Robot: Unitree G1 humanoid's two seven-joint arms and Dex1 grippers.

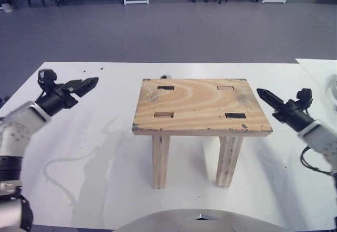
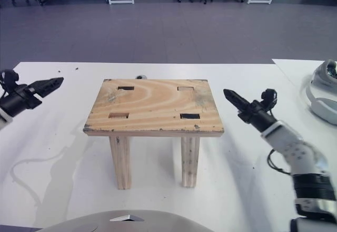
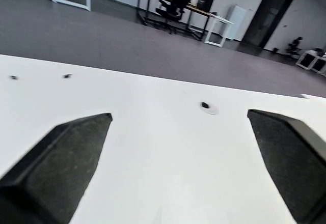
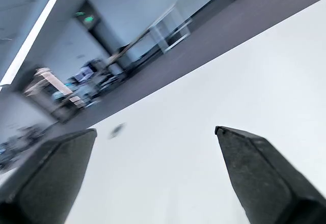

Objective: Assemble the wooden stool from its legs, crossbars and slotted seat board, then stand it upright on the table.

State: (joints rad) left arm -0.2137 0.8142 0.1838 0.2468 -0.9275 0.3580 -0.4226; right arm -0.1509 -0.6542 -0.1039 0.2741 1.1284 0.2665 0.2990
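Both grippers sit empty and released. The left gripper (image 1: 92, 81) hovers above the table (image 1: 79, 158) well off the stool's left side. In its wrist view its two dark fingers (image 3: 61, 158) stand wide apart with bare white tabletop between them. The right gripper (image 1: 261, 92) hovers just beside the right edge of the seat without touching it, and its fingers (image 4: 265, 178) are likewise spread around nothing.

Between the two arms the wooden stool (image 1: 197, 126) stands upright on the table. Its slotted seat board (image 1: 200, 105) lies flat on top, with two front legs (image 1: 160, 161) visible underneath. The rear legs and any crossbars are hidden under the board. Of the four slots, two look filled with pale wood and two look dark, so it is unclear whether every joint is fully seated.

A small round object (image 1: 166, 76) rests on the table just behind the stool. A white, headset-like item (image 2: 324, 89) lies on the neighbouring surface to the right.

The task appears to be at its last step, with the stool built and set on its feet. The next move probably calls for drawing both arms back without knocking the seat, or pressing the board down if the dark slots mean a loose joint.
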